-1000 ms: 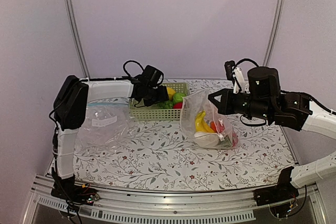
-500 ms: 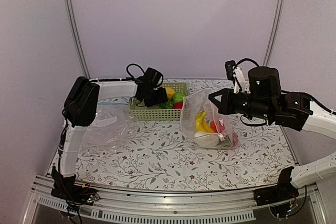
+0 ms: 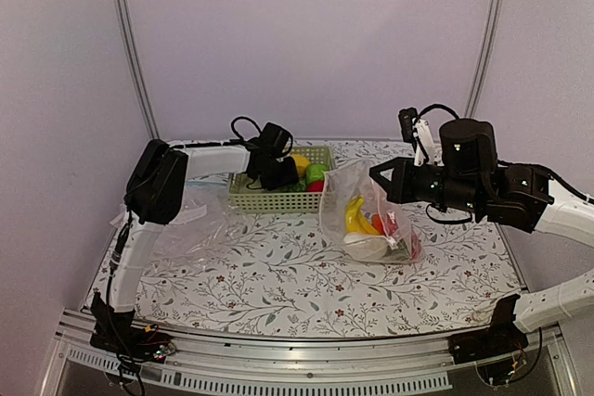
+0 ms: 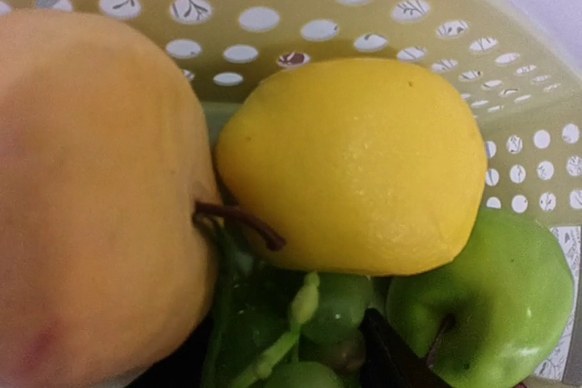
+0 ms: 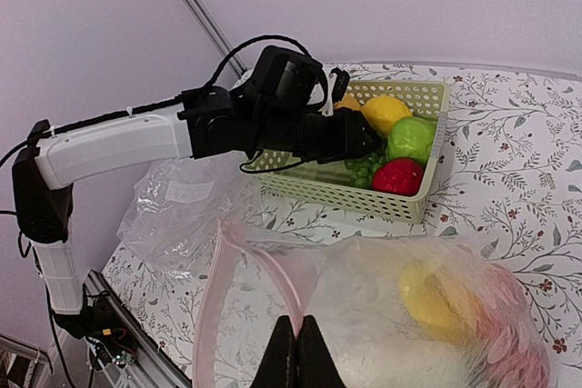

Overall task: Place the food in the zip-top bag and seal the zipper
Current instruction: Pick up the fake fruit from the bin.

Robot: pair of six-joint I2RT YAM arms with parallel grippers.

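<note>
Overhead, floral table (image 3: 278, 285) under everything. Right of centre, zip-top bag (image 3: 345, 185), upright, mouth open toward the left, pink zipper (image 5: 215, 297) looping round that mouth. At left, second clear bag (image 3: 186, 220), lying crumpled. Far of centre, pale green basket (image 3: 269, 199). Right gripper (image 5: 296, 352): fingers pressed together, pinching the zip-top bag's rim. Left gripper (image 5: 364, 144): low inside the basket; about half open, closing. Inside the zip-top bag: banana (image 3: 354, 214), white oblong piece (image 3: 365, 247). Inside the basket: peach (image 4: 91, 197), lemon (image 4: 355, 165), green fruit (image 4: 491, 306), red apple (image 5: 397, 175), grapes (image 4: 341, 302).
</note>
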